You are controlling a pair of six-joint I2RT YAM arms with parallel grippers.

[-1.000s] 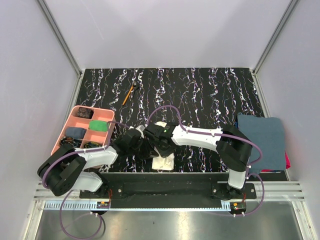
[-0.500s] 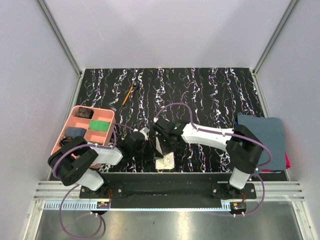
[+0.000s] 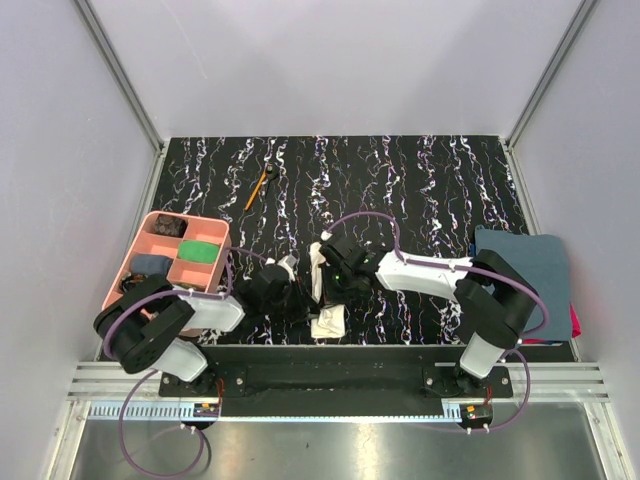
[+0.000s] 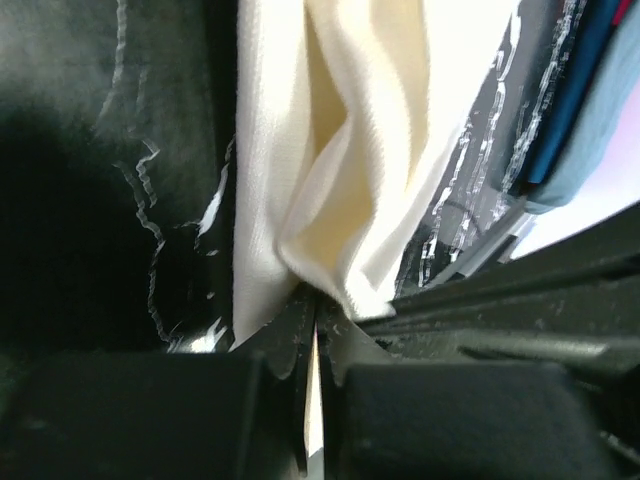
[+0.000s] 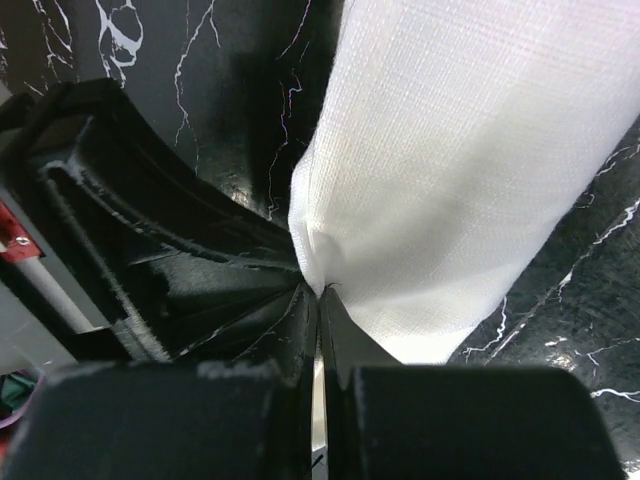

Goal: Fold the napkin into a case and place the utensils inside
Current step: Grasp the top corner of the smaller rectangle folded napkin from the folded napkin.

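Surroundings: pale walls (image 3: pixel 330 70) enclose a black, white-veined desk (image 3: pixel 420 180).
Left fingers (image 3: pixel 303 300): clenched on the napkin (image 3: pixel 328 320). The left wrist view shows the fingertips (image 4: pixel 296 340) pressed together over a bunched lower edge of the cream cloth (image 4: pixel 340 150), which fans out in loose folds away from them.
Right fingers (image 3: pixel 326 280): clenched on the same napkin. The right wrist view shows the fingertips (image 5: pixel 300 310) meeting on a corner of the cloth (image 5: pixel 450 150), which spreads flat and smooth beyond them.
Napkin position: between the two sets of fingers, near the front edge of the desk. One part is raised in the two grips; the rest lies crumpled on the desk just in front of the right fingers. Not folded into a case.
Utensils (image 3: pixel 262 183): lying together on the desk, well apart from both sets of fingers, beyond and to the left of the left fingers. Neither is in the napkin.
Tray (image 3: pixel 190 218): pink, with compartments, to the left of the left fingers.
Towel (image 3: pixel 525 280): dark blue-grey, well to the right of the right fingers, at the desk edge.
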